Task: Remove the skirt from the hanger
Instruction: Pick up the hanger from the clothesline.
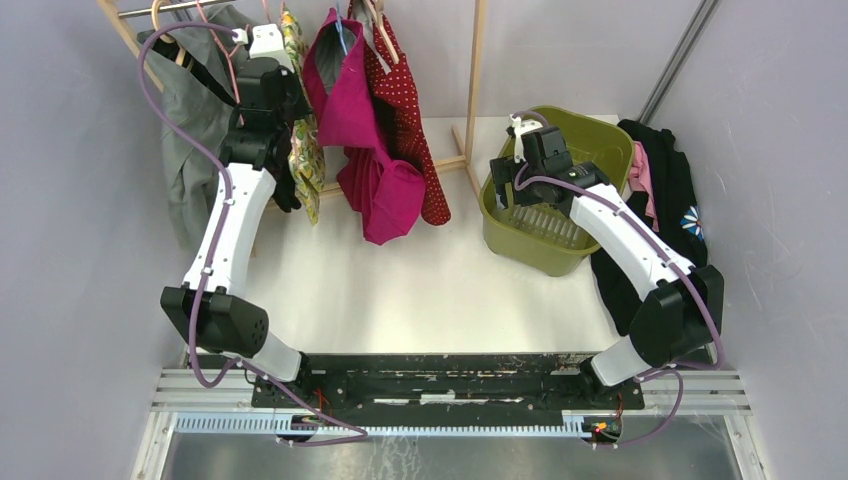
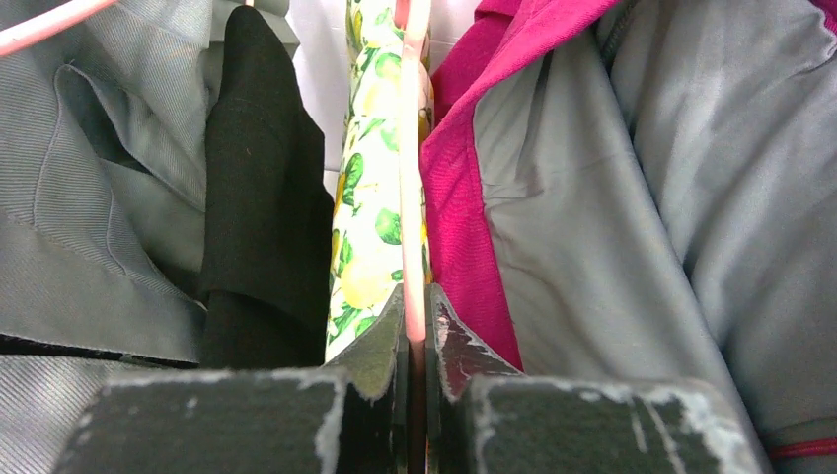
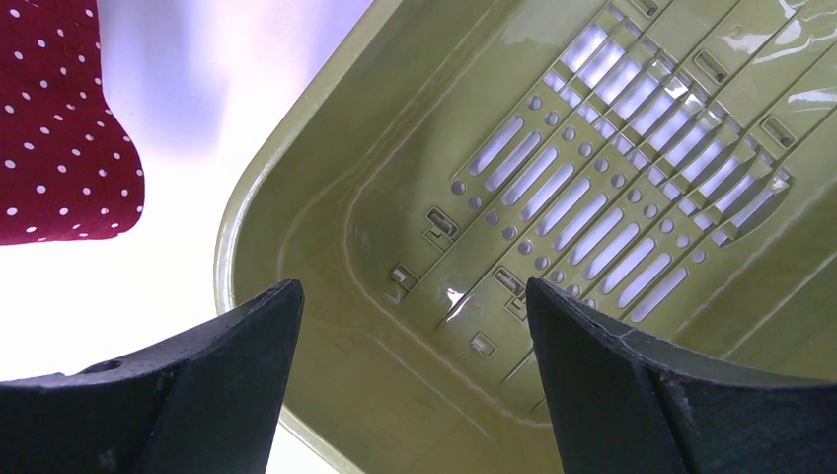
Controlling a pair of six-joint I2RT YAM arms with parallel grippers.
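The skirt is a lemon-print cloth hanging on the rack between a grey garment and a magenta one. In the left wrist view the skirt hangs just left of a thin pink hanger bar. My left gripper is shut on that bar, and its jaws press it from both sides. From above, the left gripper is up among the hung clothes. My right gripper is open and holds nothing. It hovers over the near left corner of the green basket.
A magenta garment and a red polka-dot one hang right of the skirt. A grey garment hangs at the left. The green basket stands at the right, beside a pile of dark clothes. A wooden rack post rises between the hung clothes and the basket.
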